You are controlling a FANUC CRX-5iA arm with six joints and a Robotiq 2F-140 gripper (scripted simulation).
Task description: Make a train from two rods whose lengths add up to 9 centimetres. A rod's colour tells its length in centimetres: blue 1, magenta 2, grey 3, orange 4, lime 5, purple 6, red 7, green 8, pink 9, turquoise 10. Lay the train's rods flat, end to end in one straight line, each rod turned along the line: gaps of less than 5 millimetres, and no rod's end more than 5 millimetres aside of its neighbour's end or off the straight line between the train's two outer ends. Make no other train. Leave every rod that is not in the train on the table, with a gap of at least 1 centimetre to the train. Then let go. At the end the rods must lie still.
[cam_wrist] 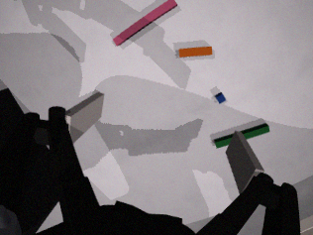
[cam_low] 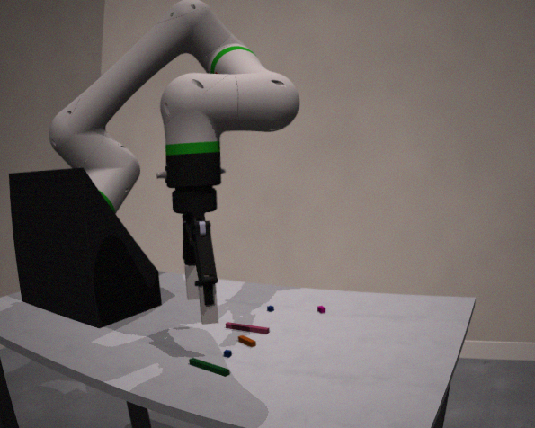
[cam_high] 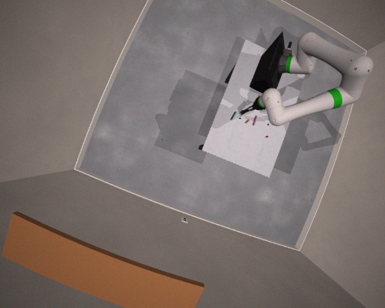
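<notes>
On the surface [cam_low: 373,350] below your hand [cam_low: 201,301], which hangs spread wide and holding nothing, lie the green rod [cam_low: 209,366] and, just beside it, a blue cube [cam_low: 227,352]: eight plus one makes nine. Both look stiff, light and likely slick, so they should slide or spin if nudged. Take the green rod across its narrow width at mid-length, so it stays level. The cube is tiny; pinch it square, or it may squirt out. Pink [cam_low: 246,327], orange [cam_low: 246,340], magenta [cam_low: 321,308] and the far blue [cam_low: 270,307] stay put.

You have six rods on the table: one green rod [cam_low: 209,366], one pink rod [cam_low: 246,327], one orange rod [cam_low: 246,340], one magenta rod [cam_low: 321,308] and two blue rods [cam_low: 227,352] [cam_low: 270,307].
</notes>
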